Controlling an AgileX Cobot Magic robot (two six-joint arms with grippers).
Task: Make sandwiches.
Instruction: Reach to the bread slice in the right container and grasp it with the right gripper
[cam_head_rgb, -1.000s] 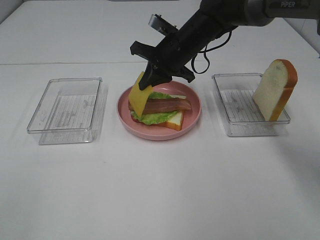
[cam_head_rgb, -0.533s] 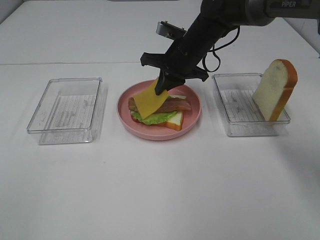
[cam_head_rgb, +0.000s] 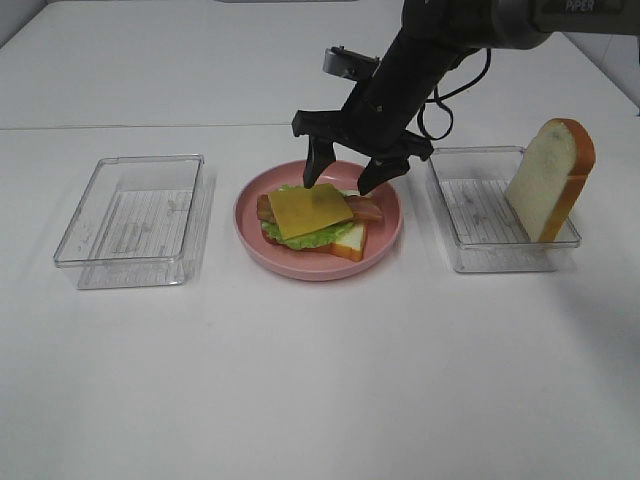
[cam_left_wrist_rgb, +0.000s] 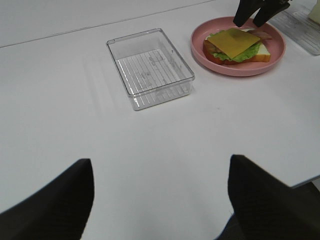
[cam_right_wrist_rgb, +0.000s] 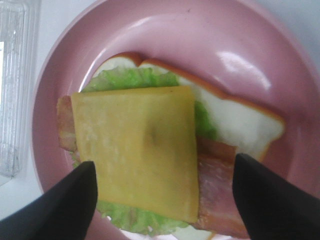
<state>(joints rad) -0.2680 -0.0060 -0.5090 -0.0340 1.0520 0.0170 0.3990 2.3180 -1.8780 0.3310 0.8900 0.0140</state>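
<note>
Cheese slice (cam_head_rgb: 309, 210) dropped flat onto bacon (cam_head_rgb: 366, 209) & lettuce (cam_head_rgb: 318, 236) on pink plate (cam_head_rgb: 385, 232); a sec ago it hung tilted from right claw (cam_head_rgb: 343, 176). Right claw was let go, wide, just above. Left claw (cam_left_wrist_rgb: 160, 200) wide, far off. Top bread (cam_head_rgb: 550, 180) leaned in right tray (cam_head_rgb: 470, 255): looked light, squishy; best pinched by crust edges.

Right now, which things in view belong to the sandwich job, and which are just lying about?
Part of the job:
- cheese slice on top of the stack
- bacon, lettuce, bottom bread slice
- top bread slice, leaning in the right tray
- pink plate
- right hand, open above the plate

Lying about:
- left tray, nothing in it
</note>
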